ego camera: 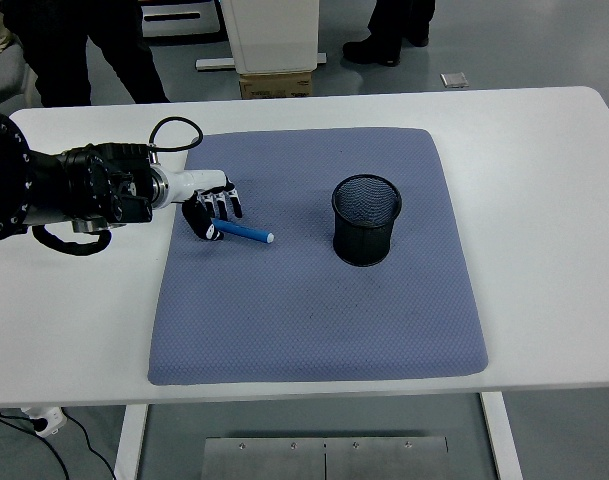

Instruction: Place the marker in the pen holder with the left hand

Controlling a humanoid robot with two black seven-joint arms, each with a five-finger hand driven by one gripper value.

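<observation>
A blue marker [244, 233] lies nearly level over the left part of the blue-grey mat [314, 310]. My left hand [210, 214] is open over its left end, and the white tip points right toward the pen holder. The black mesh pen holder [366, 221] stands upright on the mat, about a hand's width to the right of the marker tip. It looks empty. My black left arm [64, 190] comes in from the left edge. My right arm is out of view.
The white table [544, 200] extends around the mat. A black cable [174, 130] loops above my left wrist. People's legs [94, 45] and a cardboard box [276, 84] are on the floor beyond the table's far edge.
</observation>
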